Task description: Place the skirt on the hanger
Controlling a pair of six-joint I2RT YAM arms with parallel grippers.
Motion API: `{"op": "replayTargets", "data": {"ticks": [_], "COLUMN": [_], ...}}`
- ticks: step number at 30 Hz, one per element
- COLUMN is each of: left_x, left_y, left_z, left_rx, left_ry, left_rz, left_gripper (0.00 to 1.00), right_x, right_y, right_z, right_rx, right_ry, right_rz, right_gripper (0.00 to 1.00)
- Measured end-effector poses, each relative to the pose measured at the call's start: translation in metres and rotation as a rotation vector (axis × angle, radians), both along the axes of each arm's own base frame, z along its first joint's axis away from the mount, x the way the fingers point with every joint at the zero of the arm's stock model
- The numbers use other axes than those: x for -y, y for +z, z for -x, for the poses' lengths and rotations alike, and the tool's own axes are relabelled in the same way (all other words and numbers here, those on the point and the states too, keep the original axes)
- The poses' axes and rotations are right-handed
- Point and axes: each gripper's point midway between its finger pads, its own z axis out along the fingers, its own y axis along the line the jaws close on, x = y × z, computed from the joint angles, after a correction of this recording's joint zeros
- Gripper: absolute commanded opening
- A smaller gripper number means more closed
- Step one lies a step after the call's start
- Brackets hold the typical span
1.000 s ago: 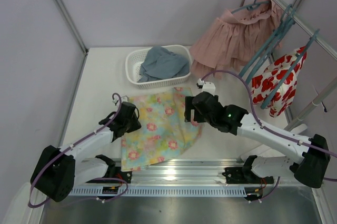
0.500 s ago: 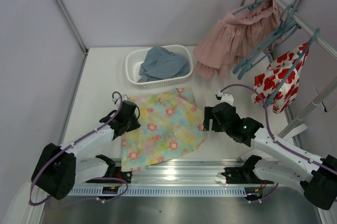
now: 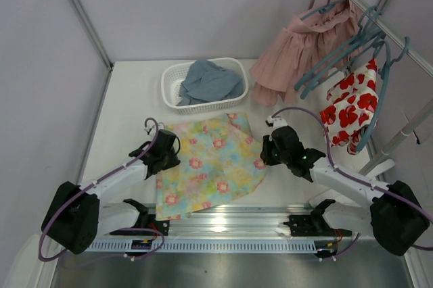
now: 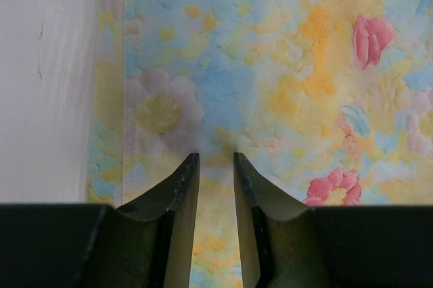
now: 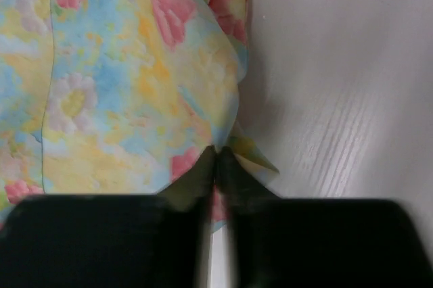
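Metal rail (image 3: 223, 224) edges the near side of the white table (image 3: 128, 105). Just beyond it your skirt (image 3: 210, 163) lies spread flat on the tabletop between the two arms, pastel yellow, green and blue with pink flowers.

Your left gripper (image 3: 164, 156) sits on the skirt's left edge. Its wrist camera shows the fingers (image 4: 181, 183) with only a narrow slit between them, tips pressed into the cloth, which lies flat beneath that slit.

Your right gripper (image 3: 265, 154) is at the skirt's right edge. There the fingers (image 5: 237, 181) are closed tight together on the hem, with a small fold of fabric poking out beside them onto bare table.

Farther back, a white basket (image 3: 168, 88) holds a bundle of blue-grey cloth (image 3: 206, 82), just beyond the skirt's far edge.

At the far right a clothes rail (image 3: 423, 63) slopes away from you. On it hang a dusty-pink pleated skirt (image 3: 298, 51), a white garment with red flowers (image 3: 348, 109) and several teal-blue hangers (image 3: 330, 63), some of them bare. All of these are well apart from your skirt and from both grippers. You cannot tell from these views which bare hanger is the one meant for the skirt.
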Motion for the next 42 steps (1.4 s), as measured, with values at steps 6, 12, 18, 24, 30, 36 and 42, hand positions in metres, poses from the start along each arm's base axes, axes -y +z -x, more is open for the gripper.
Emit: {"op": "replayTargets", "data": {"ticks": [6, 12, 18, 24, 30, 36, 42], "left_x": [0.0, 0.002, 0.003, 0.019, 0.058, 0.082, 0.077], "left_y": [-0.003, -0.001, 0.005, 0.064, 0.129, 0.1, 0.044], "left_z": [0.001, -0.003, -0.004, -0.031, -0.08, -0.122, -0.117], "left_rx": [-0.011, 0.006, 0.015, 0.15, 0.294, 0.204, 0.037], "left_ry": [-0.001, -0.017, -0.053, -0.156, -0.353, -0.464, -0.489], "left_rz": [-0.005, 0.001, -0.016, -0.018, -0.009, -0.089, -0.151], "left_gripper": [0.33, 0.32, 0.34, 0.57, 0.63, 0.64, 0.64], "right_x": [0.002, -0.018, 0.011, 0.035, 0.032, 0.048, 0.066], "right_y": [0.004, 0.104, 0.091, 0.057, 0.07, 0.057, 0.049], "right_z": [0.012, 0.051, 0.088, 0.113, 0.087, 0.043, 0.011], "right_rx": [-0.107, -0.038, -0.16, -0.297, -0.245, -0.219, -0.18], "right_ry": [-0.032, -0.03, -0.146, -0.194, -0.222, -0.341, -0.424], "right_rz": [0.019, -0.191, -0.234, -0.1, -0.044, -0.032, -0.081], "right_gripper": [0.0, 0.0, 0.82, 0.95, 0.99, 0.98, 0.98]}}
